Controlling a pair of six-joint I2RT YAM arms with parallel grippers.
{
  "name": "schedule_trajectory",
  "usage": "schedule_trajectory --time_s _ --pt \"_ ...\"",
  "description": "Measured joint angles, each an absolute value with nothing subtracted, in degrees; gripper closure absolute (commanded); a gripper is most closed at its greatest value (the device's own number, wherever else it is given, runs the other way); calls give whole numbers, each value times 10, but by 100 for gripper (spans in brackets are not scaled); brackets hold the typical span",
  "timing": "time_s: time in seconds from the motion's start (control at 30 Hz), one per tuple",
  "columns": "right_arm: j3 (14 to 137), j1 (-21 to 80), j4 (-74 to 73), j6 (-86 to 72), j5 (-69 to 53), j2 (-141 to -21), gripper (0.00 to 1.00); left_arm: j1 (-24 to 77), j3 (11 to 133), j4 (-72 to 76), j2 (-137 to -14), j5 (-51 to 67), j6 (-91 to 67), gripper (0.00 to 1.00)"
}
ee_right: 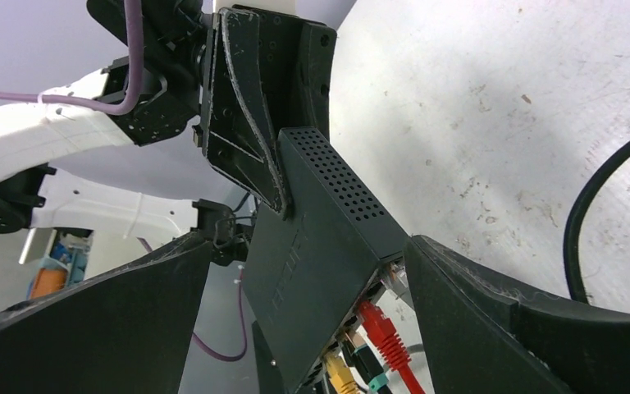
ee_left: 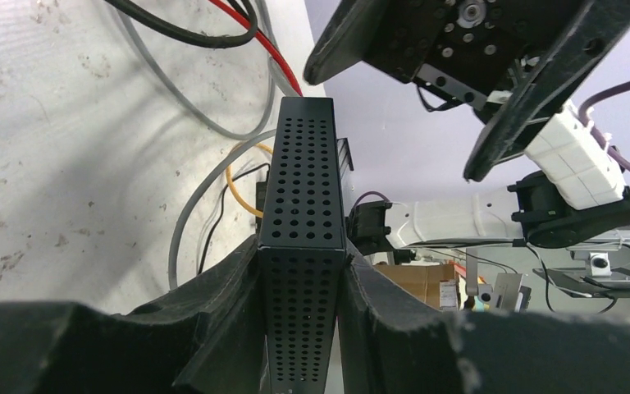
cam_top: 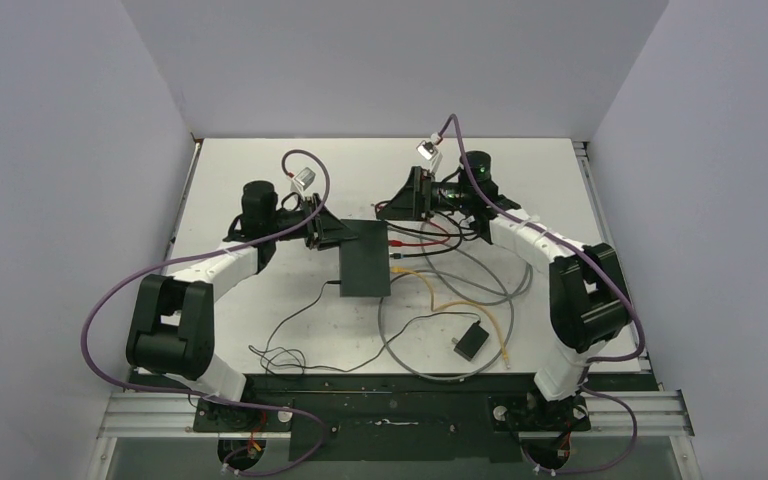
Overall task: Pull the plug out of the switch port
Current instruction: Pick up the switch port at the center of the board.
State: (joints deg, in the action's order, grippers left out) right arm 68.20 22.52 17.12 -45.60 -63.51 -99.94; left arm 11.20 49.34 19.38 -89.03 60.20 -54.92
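Observation:
The switch [cam_top: 365,258] is a flat black box held in the air above the middle of the table. Red [cam_top: 397,242], black [cam_top: 401,255] and yellow [cam_top: 401,270] plugs sit in sockets on its right edge. My left gripper [cam_top: 326,233] is shut on the switch's far left end. In the left wrist view the perforated side [ee_left: 299,189] is clamped between the gripper's [ee_left: 302,283] jaws. My right gripper [cam_top: 416,194] is open at the far right corner. In the right wrist view its jaws [ee_right: 310,246] straddle the switch corner [ee_right: 320,246], apart from it, above the red plug [ee_right: 381,324] and yellow plug [ee_right: 340,373].
A small black adapter block [cam_top: 471,341] with a thin black cord lies at the near right. Grey, yellow and black cables [cam_top: 460,300] loop over the table right of and in front of the switch. White walls close in the left, right and back.

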Motion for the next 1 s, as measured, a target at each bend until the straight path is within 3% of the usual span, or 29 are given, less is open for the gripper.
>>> schedule_trajectory --time_s 0.43,0.67,0.73,0.83,0.97,1.0 --pt "695 225 62 -369 -651 -994 7 112 505 151 -889 605 -528 100" --pt "710 248 84 -377 -667 -1024 14 123 517 151 -887 616 -534 100" --pt "710 256 101 -390 -672 -1032 24 125 518 151 -887 620 -536 100" --pt "711 264 131 -413 -681 -1043 50 126 520 151 -887 625 -537 100" --pt "710 258 194 -476 -703 -1056 93 125 530 155 -886 640 -535 100" --pt "709 256 215 -496 -713 -1058 94 122 533 158 -886 643 -534 100"
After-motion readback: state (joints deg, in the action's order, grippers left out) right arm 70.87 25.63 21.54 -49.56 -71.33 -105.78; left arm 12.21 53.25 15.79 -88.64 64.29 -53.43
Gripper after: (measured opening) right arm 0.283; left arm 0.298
